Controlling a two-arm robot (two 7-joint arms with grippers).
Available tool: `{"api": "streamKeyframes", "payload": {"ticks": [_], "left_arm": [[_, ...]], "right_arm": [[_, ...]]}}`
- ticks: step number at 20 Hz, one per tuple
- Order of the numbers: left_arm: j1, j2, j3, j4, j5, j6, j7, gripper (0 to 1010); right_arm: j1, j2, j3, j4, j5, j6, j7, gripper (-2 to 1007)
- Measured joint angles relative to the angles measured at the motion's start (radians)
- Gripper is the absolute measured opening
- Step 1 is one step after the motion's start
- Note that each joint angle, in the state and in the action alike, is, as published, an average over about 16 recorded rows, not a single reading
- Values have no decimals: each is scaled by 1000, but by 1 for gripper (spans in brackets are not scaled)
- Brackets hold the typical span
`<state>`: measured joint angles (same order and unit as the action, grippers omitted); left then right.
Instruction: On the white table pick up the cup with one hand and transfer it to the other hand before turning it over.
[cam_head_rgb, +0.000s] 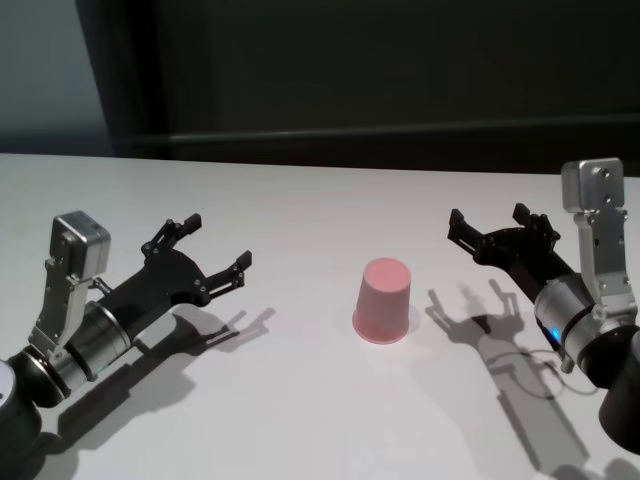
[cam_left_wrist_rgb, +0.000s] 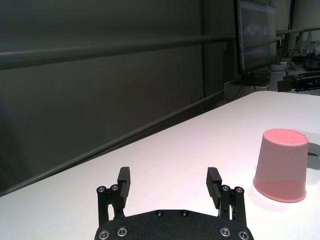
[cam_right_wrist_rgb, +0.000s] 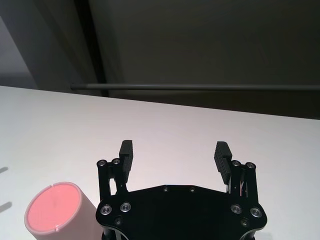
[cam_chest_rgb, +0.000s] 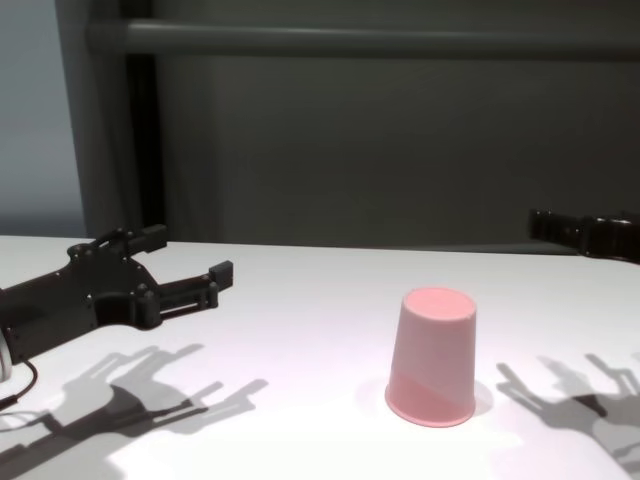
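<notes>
The pink cup (cam_head_rgb: 382, 303) stood mouth-down on the white table (cam_head_rgb: 300, 220), near the centre of the head view. The left gripper (cam_head_rgb: 215, 250) hovered at about nine o'clock from the cup, well apart, fingers spread wide and holding nothing. The right gripper (cam_head_rgb: 492, 222) hung at about two o'clock from it, likewise wide open and empty. In the chest view only what seemed its fingertips showed at the right edge.

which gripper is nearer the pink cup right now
Right, slightly. The right gripper hovers open just off the cup; the left gripper hovers open a bit farther off on the opposite side.
</notes>
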<state>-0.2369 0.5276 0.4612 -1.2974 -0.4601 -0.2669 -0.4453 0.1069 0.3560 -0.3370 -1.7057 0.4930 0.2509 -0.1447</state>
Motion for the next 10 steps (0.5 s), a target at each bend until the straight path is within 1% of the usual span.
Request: {"api": "streamKeyframes", "payload": {"ticks": [10], "left_arm": [[0,0,0,0,0,0,0,1003]], "right_arm": [[1,0,0,0,0,0,0,1001]]}}
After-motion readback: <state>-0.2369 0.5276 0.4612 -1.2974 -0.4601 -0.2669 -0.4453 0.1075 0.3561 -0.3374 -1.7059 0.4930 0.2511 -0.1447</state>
